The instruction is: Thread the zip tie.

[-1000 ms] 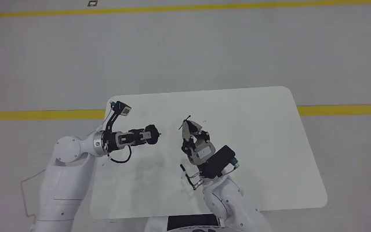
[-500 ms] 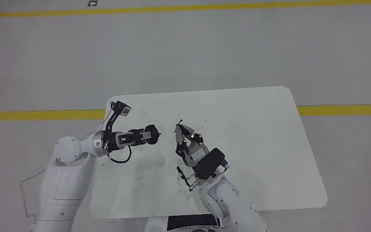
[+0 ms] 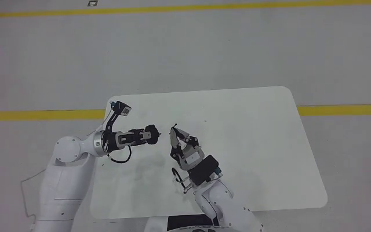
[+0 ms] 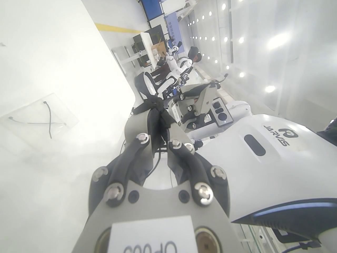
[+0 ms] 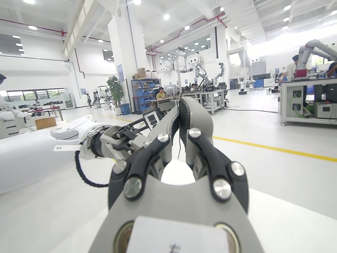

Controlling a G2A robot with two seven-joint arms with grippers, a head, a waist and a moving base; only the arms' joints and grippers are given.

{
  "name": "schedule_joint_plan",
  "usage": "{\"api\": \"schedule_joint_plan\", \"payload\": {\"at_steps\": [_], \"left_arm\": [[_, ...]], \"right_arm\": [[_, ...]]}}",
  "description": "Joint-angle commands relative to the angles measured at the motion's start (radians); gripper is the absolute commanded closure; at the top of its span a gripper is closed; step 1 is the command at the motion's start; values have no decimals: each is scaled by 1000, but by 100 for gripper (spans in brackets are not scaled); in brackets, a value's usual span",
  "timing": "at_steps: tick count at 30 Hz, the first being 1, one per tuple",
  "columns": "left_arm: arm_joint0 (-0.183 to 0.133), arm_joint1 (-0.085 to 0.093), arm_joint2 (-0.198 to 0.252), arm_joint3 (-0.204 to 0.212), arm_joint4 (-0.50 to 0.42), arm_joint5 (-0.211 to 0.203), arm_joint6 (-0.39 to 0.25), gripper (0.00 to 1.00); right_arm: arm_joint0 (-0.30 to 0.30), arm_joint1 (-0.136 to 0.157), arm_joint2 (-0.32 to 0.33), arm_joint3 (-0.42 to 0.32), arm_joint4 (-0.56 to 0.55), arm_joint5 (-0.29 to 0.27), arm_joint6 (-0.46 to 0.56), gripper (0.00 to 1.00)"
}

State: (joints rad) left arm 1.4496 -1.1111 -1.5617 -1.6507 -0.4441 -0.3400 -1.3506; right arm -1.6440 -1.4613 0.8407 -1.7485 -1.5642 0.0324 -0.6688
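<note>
Right gripper (image 3: 174, 131) is over the white table (image 3: 261, 145), clenched on a thin black zip tie (image 5: 179, 141) that runs between its fingers. Left gripper (image 3: 155, 134) faces it, near, pressed closed on a dark bit (image 4: 155, 105), kind unclear. On the table beyond lies a clear sheet (image 4: 63, 109) carrying spare ties (image 4: 50, 122).

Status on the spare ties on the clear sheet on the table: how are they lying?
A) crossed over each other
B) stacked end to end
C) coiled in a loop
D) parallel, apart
A: the left wrist view shows the two thin black spare zip ties crossing each other on the clear sheet.
</note>
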Motion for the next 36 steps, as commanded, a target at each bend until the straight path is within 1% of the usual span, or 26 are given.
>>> {"api": "schedule_joint_plan", "payload": {"at_steps": [1,5,6,8,22,23,28,36], "left_arm": [[0,0,0,0,0,0,0,100],[0,0,0,0,0,0,0,100],[0,0,0,0,0,0,0,100],[0,0,0,0,0,0,0,100],[0,0,0,0,0,0,0,100],[0,0,0,0,0,0,0,100],[0,0,0,0,0,0,0,100],[0,0,0,0,0,0,0,100]], "right_arm": [[13,-3,-18,19,-6,17,-23,100],[37,-5,-51,51,-6,53,-63,100],[42,-6,-56,59,-6,74,-73,100],[43,-7,-64,72,-3,89,-73,100],[44,-8,-68,78,1,91,-72,100],[46,-8,-68,76,-6,92,-59,100],[47,-9,-87,83,-6,126,-73,100],[71,-18,-117,117,-6,180,-98,100]]}}
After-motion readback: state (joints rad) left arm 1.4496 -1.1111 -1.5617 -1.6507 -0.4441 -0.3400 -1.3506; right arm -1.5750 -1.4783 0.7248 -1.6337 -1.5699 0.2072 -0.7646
